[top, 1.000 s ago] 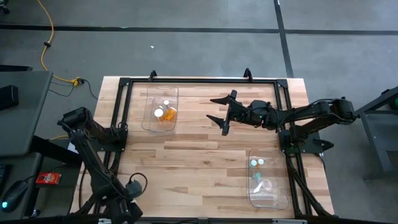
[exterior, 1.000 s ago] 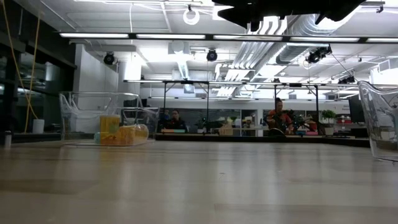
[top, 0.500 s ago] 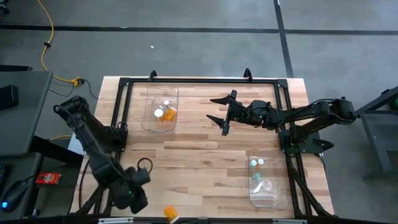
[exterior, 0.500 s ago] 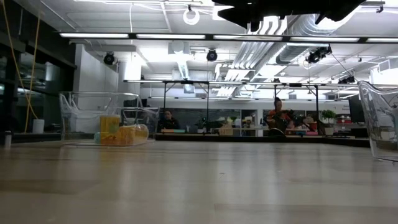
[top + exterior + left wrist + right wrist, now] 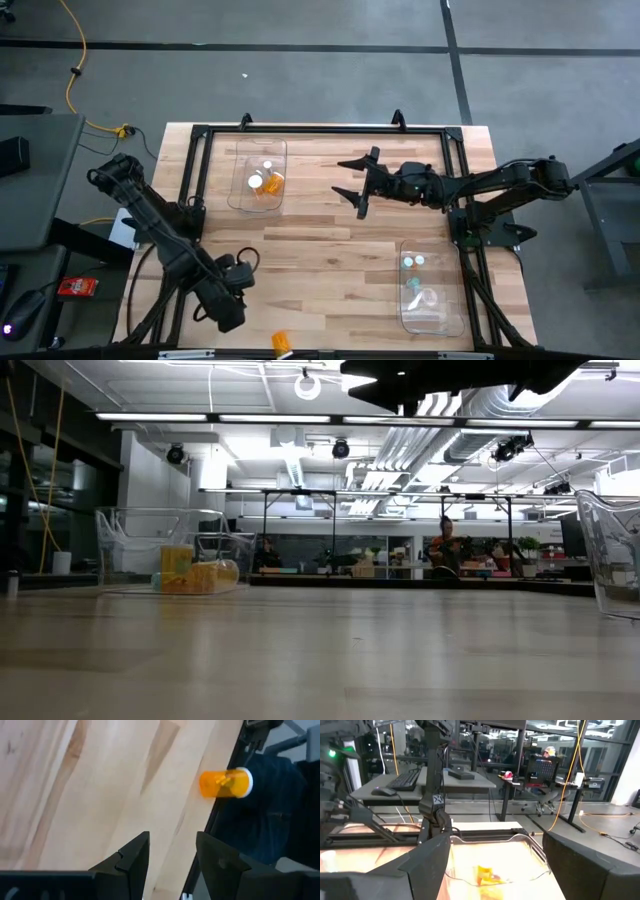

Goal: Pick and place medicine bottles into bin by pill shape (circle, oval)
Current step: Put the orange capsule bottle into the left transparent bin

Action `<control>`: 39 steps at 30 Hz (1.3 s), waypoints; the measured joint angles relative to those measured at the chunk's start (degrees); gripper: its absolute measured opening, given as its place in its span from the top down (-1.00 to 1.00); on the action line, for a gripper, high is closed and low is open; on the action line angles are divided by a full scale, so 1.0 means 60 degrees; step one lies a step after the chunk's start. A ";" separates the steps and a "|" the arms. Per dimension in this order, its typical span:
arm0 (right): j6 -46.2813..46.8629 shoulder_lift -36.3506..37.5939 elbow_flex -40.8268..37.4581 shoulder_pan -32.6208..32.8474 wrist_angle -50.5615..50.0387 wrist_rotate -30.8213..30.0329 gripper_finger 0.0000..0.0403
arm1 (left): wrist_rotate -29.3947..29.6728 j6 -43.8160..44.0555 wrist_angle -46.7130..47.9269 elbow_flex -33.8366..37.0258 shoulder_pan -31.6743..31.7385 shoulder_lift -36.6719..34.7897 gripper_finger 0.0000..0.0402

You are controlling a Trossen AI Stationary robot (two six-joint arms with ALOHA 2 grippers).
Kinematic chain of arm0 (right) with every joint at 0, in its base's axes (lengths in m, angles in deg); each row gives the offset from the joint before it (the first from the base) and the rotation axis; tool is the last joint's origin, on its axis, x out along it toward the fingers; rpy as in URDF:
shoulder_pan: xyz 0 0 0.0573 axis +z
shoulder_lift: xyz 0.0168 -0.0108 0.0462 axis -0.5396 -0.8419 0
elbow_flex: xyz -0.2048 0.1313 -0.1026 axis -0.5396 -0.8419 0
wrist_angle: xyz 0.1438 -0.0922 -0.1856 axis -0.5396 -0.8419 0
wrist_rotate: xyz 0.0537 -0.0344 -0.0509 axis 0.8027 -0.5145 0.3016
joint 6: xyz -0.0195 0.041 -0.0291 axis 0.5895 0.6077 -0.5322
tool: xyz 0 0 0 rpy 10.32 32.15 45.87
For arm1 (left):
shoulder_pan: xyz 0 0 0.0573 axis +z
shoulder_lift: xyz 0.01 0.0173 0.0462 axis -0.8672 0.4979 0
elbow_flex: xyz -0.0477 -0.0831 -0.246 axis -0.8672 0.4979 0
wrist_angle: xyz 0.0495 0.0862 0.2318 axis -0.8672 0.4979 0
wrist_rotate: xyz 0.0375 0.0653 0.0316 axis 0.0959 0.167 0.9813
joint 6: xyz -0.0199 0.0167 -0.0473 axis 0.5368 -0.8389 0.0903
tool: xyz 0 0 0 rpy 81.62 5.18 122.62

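Most of the sorting looks done. The far-left clear bin (image 5: 258, 176) holds amber bottles (image 5: 272, 182) with white caps, and the near-right clear bin (image 5: 430, 285) holds pale, teal-tinted bottles (image 5: 412, 262).

1 amber medicine bottle (image 5: 281, 343) is left, lying on its side at the worktop's (image 5: 330, 255) near edge. The wrist view shows it (image 5: 225, 783) right at the edge, cap pointing off the wood.

The left hand (image 5: 228, 305) is well above the table near that corner, its fingers (image 5: 131, 855) parted and empty, the bottle ahead of them and not yet between them.

The right hand (image 5: 358, 185) hovers high over the far middle, fingers spread wide, holding nothing.

Judging by colour, this bottle probably belongs in the far-left bin.
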 joint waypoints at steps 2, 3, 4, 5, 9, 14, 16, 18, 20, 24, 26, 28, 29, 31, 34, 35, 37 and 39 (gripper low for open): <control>0.0038 0.0000 0.0000 0.0000 0.0100 0.0000 -0.55 | 0.0005 -0.0009 -0.0003 0.0000 0.0100 0.0000 0.25; 0.0037 0.0000 0.0000 0.0000 0.0095 0.0000 -0.55 | 0.0010 -0.0009 -0.0003 0.0000 0.0122 0.0000 0.24; 0.0039 0.0000 0.0000 0.0000 0.0069 0.0000 -0.55 | 0.0012 -0.0007 -0.0003 0.0000 0.0125 0.0000 0.24; 0.0050 0.0000 0.0000 0.0000 0.0060 0.0000 -0.55 | 0.0012 -0.0008 -0.0004 0.0000 0.0122 0.0000 0.25; 0.0250 0.0000 0.0000 0.0004 0.0058 0.0000 -0.55 | 0.0008 -0.0127 -0.0010 0.0000 0.0076 0.0000 0.24; 0.0516 0.0000 0.0000 0.0022 -0.0134 0.0000 -0.55 | 0.0442 -0.1748 -0.0271 0.0015 0.0088 0.0096 0.20; 0.0571 0.0000 0.0000 0.0022 -0.0204 0.0000 -0.55 | 0.0742 -0.2526 -0.0744 0.0015 0.0182 0.0209 0.15; 0.0563 0.0000 0.0000 0.0022 -0.0320 0.0000 -0.55 | 0.0734 -0.3341 -0.1252 0.0018 0.0353 0.0319 0.07; 0.0563 0.0000 0.0000 0.0022 -0.0392 0.0001 -0.55 | 0.0596 -0.3996 -0.1966 0.0007 0.0584 0.0474 -0.03; 0.0568 0.0000 0.0000 0.0022 -0.0517 0.0000 -0.55 | 0.0027 -0.5076 -0.3137 0.0009 0.0981 0.0921 -0.27; 0.0571 0.0000 0.0000 0.0022 -0.0485 0.0000 -0.55 | -0.0436 -0.5362 -0.3587 0.0007 0.1107 0.1169 -0.39; 0.0574 0.0000 0.0000 0.0022 -0.0489 0.0002 -0.55 | -0.0824 -0.5653 -0.3935 -0.0027 0.1202 0.1464 -0.51; 0.0607 0.0000 0.0000 0.0022 -0.0491 0.0000 -0.55 | -0.0964 -0.5885 -0.3910 -0.0134 0.1235 0.1633 -0.56; 0.0704 0.0000 0.0000 0.0022 -0.0514 0.0000 -0.55 | -0.1135 -0.6514 -0.3797 -0.0548 0.1240 0.2039 -0.65; 0.0753 0.0000 0.0000 0.0022 -0.0514 0.0000 -0.55 | -0.1140 -0.7863 -0.3090 -0.1481 0.1238 0.2737 -0.73; 0.0753 0.0000 0.0000 0.0022 -0.0514 0.0000 -0.55 | -0.1088 -0.8412 -0.2718 -0.1798 0.1238 0.2975 -0.74; 0.0747 0.0000 0.0000 0.0022 -0.0515 0.0000 -0.55 | -0.0885 -0.9482 -0.1904 -0.2409 0.1192 0.3454 -0.75; 0.0749 0.0000 0.0000 0.0022 -0.0516 0.0000 -0.55 | -0.0672 -1.0460 -0.1244 -0.2853 0.1130 0.3851 -0.75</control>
